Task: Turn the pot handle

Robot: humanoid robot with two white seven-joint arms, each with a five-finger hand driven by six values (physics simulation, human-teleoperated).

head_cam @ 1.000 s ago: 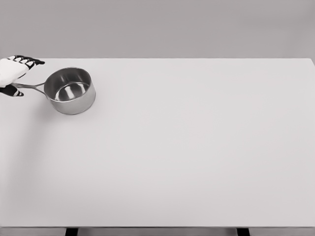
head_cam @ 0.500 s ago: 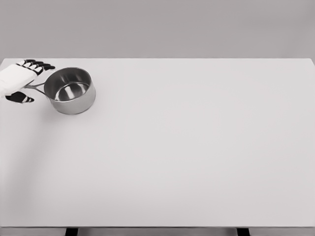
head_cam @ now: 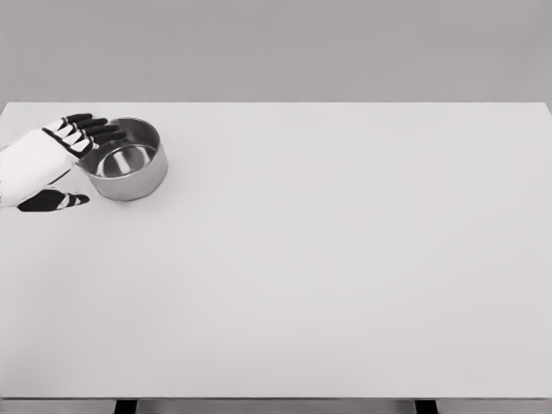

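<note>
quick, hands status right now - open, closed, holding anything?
Left hand: open, fingers spread over the pot's left rim and hidden handle, no closed grasp visible.
Right hand: not in view.

The pot (head_cam: 129, 159), near the table's far left corner, looks like polished metal, glossy, with bright reflections on its wall and inner base. The table (head_cam: 345, 259) is smooth, matt and pale. The left hand (head_cam: 47, 164) shows matt white shells, seemingly plastic, with black fingertips.
</note>
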